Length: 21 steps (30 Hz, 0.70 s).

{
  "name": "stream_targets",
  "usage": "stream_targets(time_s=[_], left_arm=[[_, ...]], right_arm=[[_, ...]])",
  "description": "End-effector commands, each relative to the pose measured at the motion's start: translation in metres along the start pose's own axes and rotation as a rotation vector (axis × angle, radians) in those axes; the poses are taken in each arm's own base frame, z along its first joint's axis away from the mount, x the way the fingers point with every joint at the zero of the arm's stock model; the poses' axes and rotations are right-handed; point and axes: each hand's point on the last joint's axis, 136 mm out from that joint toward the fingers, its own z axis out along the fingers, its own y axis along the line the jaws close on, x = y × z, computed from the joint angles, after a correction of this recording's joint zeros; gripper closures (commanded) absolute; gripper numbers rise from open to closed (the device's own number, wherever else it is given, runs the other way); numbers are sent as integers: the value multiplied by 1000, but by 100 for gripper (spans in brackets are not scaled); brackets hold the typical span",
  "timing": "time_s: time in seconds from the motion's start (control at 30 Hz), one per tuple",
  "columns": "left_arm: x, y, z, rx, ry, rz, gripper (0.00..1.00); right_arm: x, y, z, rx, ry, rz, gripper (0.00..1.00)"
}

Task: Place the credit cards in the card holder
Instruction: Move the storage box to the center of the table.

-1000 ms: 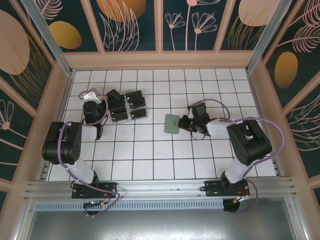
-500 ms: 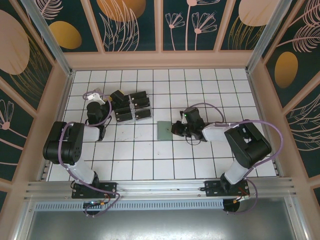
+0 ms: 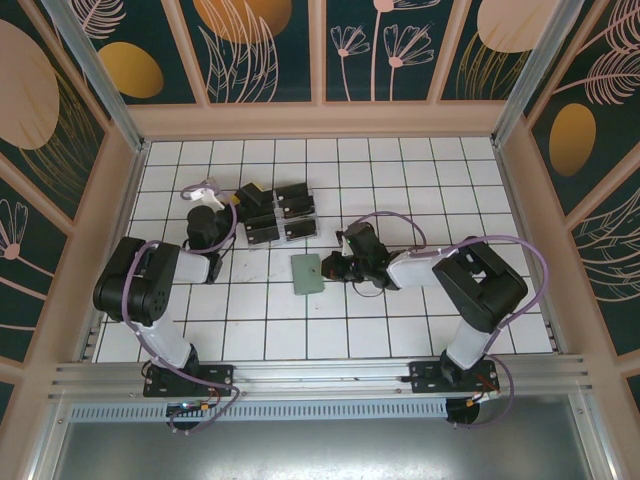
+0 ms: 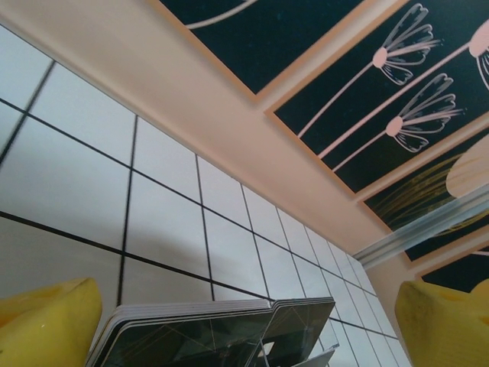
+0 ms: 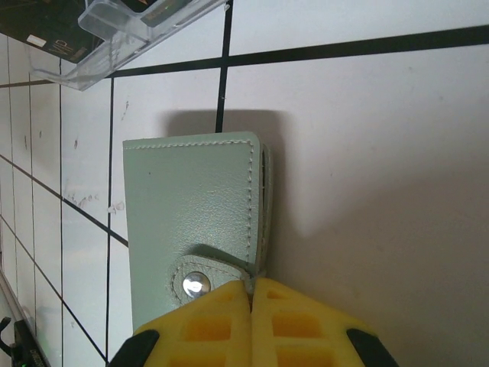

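The green card holder is lying flat on the white tiled desk, near its middle. The right pincer is clenched, its yellow tips touching the holder's snap-tab edge; whether it is pinching the tab is unclear. The left pincer is standing released, its yellow fingers flanking the black credit cards, which are sitting in a clear rack just beyond the holder.

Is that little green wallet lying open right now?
No, the card holder lies folded shut on the tiles, with its snap tab lying flat over the front face.
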Motion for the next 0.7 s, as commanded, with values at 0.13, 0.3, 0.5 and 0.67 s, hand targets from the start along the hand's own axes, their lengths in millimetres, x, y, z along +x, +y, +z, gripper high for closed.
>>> stream_targets(time_s=[0.13,0.3,0.5,0.67], left_arm=[[53,-7,22,0,125,-51,2],[66,-24,37,37,150,-51,1],[83,-39,53,65,187,-46,1],[96,-50,65,86,213,-44,2]], right_arm=[[-9,4,2,12,-26,-8,99],[-9,1,0,33,-34,-12,85],[-15,0,-9,53,-58,-17,64],[-23,-2,-24,86,-97,-31,56]])
